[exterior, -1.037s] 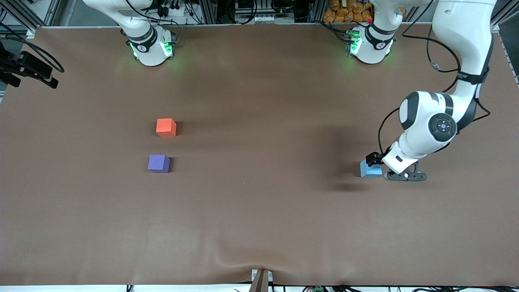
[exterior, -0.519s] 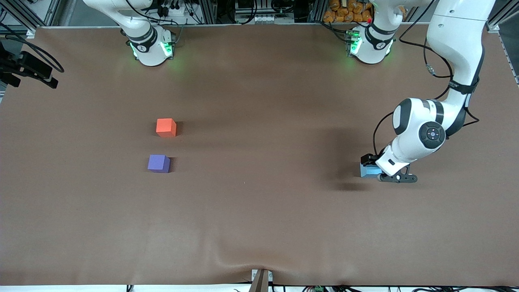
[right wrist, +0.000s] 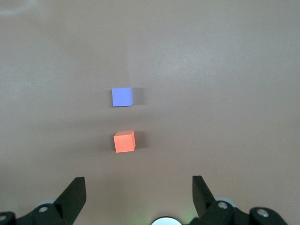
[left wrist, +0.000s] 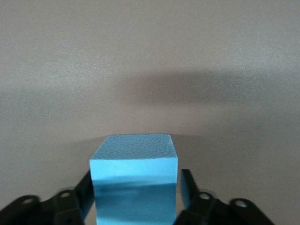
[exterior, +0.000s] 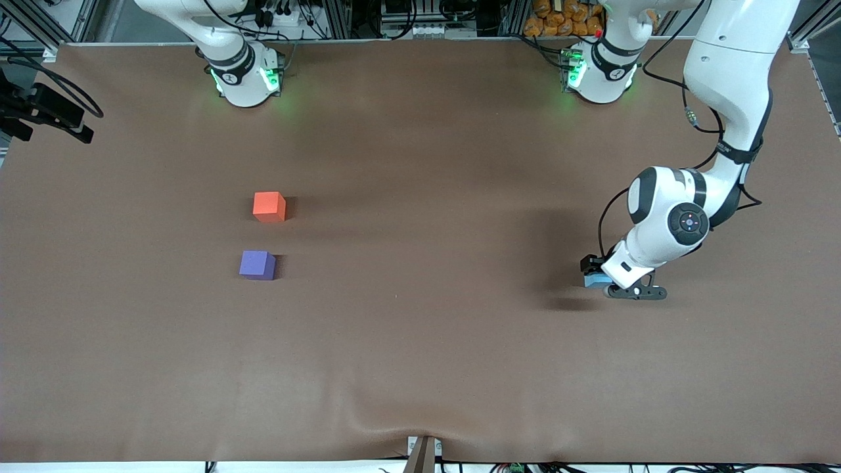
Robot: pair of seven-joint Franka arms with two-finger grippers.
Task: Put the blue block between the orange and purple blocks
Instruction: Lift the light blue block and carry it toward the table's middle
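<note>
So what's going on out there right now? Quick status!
Left claw shut on blue block. Right claw open, waiting up high. Orange block and purple block apart; gap unblocked.

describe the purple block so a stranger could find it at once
On the brown table, look toward the right arm's end, where two small cubes sit apart. The purple block is the one nearer the front camera, violet, while the orange block is bright orange-red.

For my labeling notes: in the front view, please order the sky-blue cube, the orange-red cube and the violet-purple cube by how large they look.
1-2. Matte orange-red cube and matte violet-purple cube: they look alike, no ranking.
3. Matte sky-blue cube: looks smallest only because the left gripper hides most of it.
</note>
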